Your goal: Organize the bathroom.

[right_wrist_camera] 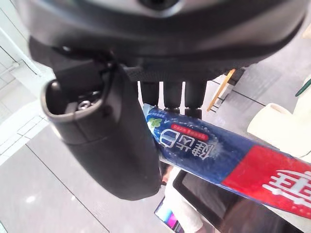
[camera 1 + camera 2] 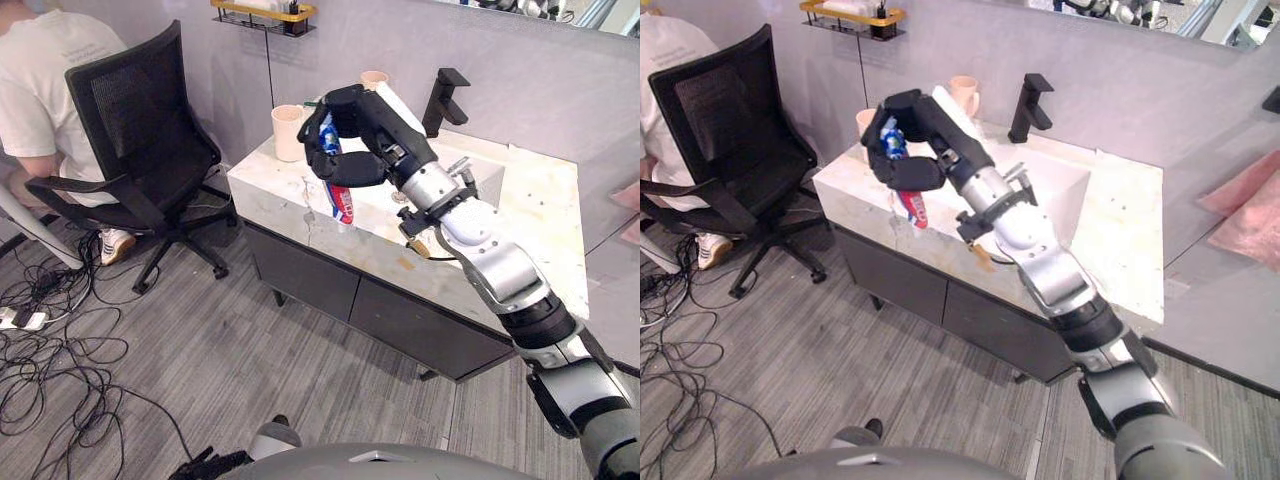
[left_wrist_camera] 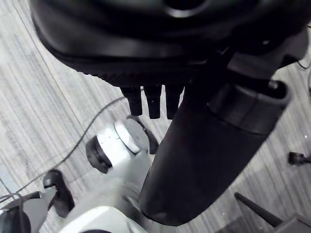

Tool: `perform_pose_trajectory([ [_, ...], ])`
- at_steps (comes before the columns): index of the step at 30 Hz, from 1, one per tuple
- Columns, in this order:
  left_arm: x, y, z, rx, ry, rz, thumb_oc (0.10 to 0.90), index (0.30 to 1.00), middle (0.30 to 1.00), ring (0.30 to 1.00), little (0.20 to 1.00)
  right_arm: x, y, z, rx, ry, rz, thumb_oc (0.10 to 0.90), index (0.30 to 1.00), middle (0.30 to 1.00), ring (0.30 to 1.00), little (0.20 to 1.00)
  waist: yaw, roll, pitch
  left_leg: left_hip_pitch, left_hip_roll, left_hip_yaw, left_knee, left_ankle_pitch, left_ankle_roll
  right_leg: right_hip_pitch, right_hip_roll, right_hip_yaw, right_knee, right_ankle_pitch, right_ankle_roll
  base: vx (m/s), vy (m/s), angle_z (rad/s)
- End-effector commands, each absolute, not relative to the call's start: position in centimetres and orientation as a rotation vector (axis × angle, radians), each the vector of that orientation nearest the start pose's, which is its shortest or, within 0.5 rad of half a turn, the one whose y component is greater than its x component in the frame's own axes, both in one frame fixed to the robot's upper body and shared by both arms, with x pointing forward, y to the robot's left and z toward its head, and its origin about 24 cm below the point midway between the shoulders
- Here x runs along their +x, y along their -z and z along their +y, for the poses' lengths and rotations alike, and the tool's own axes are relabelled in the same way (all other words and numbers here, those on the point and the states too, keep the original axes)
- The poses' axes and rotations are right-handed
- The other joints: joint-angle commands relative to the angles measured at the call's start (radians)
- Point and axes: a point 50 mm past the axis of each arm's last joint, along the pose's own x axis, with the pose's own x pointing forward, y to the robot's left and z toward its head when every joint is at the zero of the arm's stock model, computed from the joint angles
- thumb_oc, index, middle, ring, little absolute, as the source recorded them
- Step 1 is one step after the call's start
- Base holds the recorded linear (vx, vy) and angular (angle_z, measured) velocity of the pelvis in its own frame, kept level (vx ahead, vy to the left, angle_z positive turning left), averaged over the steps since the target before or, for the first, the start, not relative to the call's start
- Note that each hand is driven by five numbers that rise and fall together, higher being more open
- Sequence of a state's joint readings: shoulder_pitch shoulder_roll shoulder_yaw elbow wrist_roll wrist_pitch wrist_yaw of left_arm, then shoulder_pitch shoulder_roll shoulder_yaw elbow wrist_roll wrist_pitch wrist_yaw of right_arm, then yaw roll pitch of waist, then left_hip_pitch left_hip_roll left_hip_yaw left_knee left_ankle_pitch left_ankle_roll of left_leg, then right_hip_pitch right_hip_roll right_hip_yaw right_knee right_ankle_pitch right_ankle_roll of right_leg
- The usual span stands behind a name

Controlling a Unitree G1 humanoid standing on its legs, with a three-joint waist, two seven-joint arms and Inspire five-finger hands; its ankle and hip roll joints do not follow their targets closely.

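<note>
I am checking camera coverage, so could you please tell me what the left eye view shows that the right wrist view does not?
The left eye view alone shows the marble counter, black faucet and sink basin. The right wrist view alone shows the blue-and-red print on the tube up close. Both show the right hand curled round the toothpaste tube and a cream cup.

A: Any print?
B: Only on the toothpaste tube. A row of white characters on the blue part, with a small green leaf mark at one end.
A: And the red part?
B: Bigger white characters, cut off at the frame edge.
A: Head views?
B: Same tube, print too small, maybe lettering, can't tell.
</note>
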State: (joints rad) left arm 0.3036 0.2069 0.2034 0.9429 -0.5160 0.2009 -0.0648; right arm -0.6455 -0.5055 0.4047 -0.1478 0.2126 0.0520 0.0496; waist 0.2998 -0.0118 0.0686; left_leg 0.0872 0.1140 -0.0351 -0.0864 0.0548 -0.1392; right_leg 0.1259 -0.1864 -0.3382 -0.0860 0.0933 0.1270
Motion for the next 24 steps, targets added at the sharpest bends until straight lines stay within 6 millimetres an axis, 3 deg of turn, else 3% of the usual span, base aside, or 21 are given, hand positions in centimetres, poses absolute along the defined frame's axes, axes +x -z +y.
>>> perform_pose_trajectory([
  [1,2.6,15.4,26.1,-0.334,-0.488,1.23,0.8,0.9,0.9,0.9,0.9,28.6,-29.5,-8.2,-0.316,-0.5,-0.96,0.4,0.3,0.3,0.3,0.3,0.016,-0.005,-0.056,-0.025,0.015,0.005,0.083,-0.053,0.013,0.054,-0.061,-0.035,0.033,-0.103,0.016,0.01,0.058,0.03],
  [4,2.0,15.7,25.8,-0.331,-0.47,1.265,0.8,0.9,0.9,0.9,0.9,28.9,-29.8,-7.9,-0.327,-0.486,-0.969,0.4,0.3,0.3,0.3,0.3,0.018,-0.011,-0.052,-0.039,0.002,0.055,0.139,-0.072,0.009,0.065,-0.087,-0.068,0.039,-0.097,0.024,0.01,0.113,0.1],
  [5,2.2,15.7,25.9,-0.301,-0.426,1.278,0.8,0.9,0.9,0.9,0.9,29.2,-29.7,-8.5,-0.354,-0.44,-0.967,0.4,0.3,0.3,0.3,0.3,0.007,-0.015,-0.052,-0.045,-0.012,0.137,0.154,-0.074,0.016,0.074,-0.115,-0.119,0.056,-0.095,0.038,0.01,0.149,0.25],
  [6,2.3,15.7,26.0,-0.29,-0.409,1.285,0.8,0.9,0.9,0.9,0.9,29.2,-29.7,-8.9,-0.366,-0.421,-0.967,0.4,0.3,0.3,0.3,0.3,0.004,-0.016,-0.05,-0.047,-0.021,0.156,0.166,-0.081,0.02,0.073,-0.128,-0.135,0.067,-0.094,0.043,0.02,0.142,0.61],
  [10,1.0,15.9,26.1,-0.219,-0.36,1.345,0.8,0.9,0.9,0.9,0.9,29.4,-29.4,-8.9,-0.364,-0.401,-0.98,0.4,0.3,0.3,0.3,0.3,0.006,-0.02,-0.049,-0.039,-0.078,0.088,0.162,-0.107,0.063,0.057,-0.198,-0.127,0.112,-0.082,0.061,0.07,0.161,0.73],
  [13,0.5,15.9,26.3,-0.182,-0.36,1.347,0.8,0.9,0.9,0.9,0.9,29.3,-29.4,-8.4,-0.344,-0.425,-0.987,0.4,0.3,0.3,0.3,0.3,-0.008,0.0,-0.04,-0.024,-0.131,0.045,0.137,-0.115,0.119,-0.029,-0.266,-0.081,0.304,-0.034,0.075,0.05,0.195,-0.08],
  [17,0.6,15.7,26.6,-0.18,-0.379,1.331,0.8,0.9,0.9,0.9,0.9,29.2,-29.4,-8.4,-0.342,-0.427,-0.99,0.4,0.3,0.3,0.3,0.3,-0.023,0.002,-0.033,-0.016,-0.144,0.044,0.131,-0.118,0.128,-0.082,-0.246,-0.027,0.338,-0.032,0.077,0.03,0.009,-0.07],
  [18,0.8,15.5,26.9,-0.195,-0.407,1.311,0.8,0.9,0.9,0.9,0.9,29.1,-29.3,-8.6,-0.342,-0.419,-0.988,0.4,0.3,0.3,0.3,0.3,-0.045,0.003,-0.027,-0.011,-0.141,0.036,0.125,-0.12,0.12,-0.104,-0.184,0.037,0.229,-0.037,0.077,0.07,-0.252,-0.18],
  [19,1.7,15.0,28.0,-0.183,-0.414,1.271,0.8,0.9,0.9,0.9,0.9,28.9,-29.1,-9.0,-0.356,-0.391,-0.999,0.4,0.3,0.3,0.3,0.3,-0.076,-0.017,-0.003,-0.014,-0.152,0.023,0.135,-0.156,0.116,-0.17,-0.131,0.137,0.096,0.041,0.095,0.07,-0.313,-0.2],
  [20,2.2,14.8,28.5,-0.18,-0.414,1.256,0.8,0.9,0.9,0.9,0.9,28.9,-29.1,-9.1,-0.357,-0.383,-1.003,0.4,0.3,0.3,0.3,0.3,-0.084,-0.022,0.008,-0.012,-0.155,0.017,0.141,-0.172,0.121,-0.203,-0.123,0.169,0.112,0.06,0.101,0.04,-0.234,-0.13],
  [21,2.2,14.8,28.5,-0.18,-0.414,1.256,0.8,0.9,0.9,0.9,0.9,28.9,-29.1,-9.1,-0.357,-0.383,-1.003,0.4,0.3,0.3,0.3,0.3,-0.084,-0.022,0.008,-0.012,-0.155,0.017,0.141,-0.172,0.121,-0.203,-0.123,0.169,0.112,0.06,0.101,0.03,-0.128,0.13],
  [23,3.0,14.4,29.3,-0.16,-0.4,1.236,0.8,0.9,0.9,0.9,0.9,28.6,-29.1,-9.9,-0.375,-0.366,-1.009,0.4,0.3,0.3,0.3,0.3,-0.106,-0.023,0.017,-0.015,-0.144,0.004,0.15,-0.173,0.129,-0.21,-0.071,0.226,0.125,0.008,0.087,0.1,-0.166,0.67],
  [24,3.6,14.4,29.2,-0.173,-0.384,1.223,0.8,0.9,0.9,0.9,0.9,28.5,-29.1,-10.2,-0.386,-0.359,-1.006,0.4,0.3,0.3,0.3,0.3,-0.113,-0.026,0.009,-0.016,-0.133,0.006,0.146,-0.164,0.117,-0.189,-0.048,0.219,0.118,-0.012,0.075,0.22,-0.186,1.47],
])
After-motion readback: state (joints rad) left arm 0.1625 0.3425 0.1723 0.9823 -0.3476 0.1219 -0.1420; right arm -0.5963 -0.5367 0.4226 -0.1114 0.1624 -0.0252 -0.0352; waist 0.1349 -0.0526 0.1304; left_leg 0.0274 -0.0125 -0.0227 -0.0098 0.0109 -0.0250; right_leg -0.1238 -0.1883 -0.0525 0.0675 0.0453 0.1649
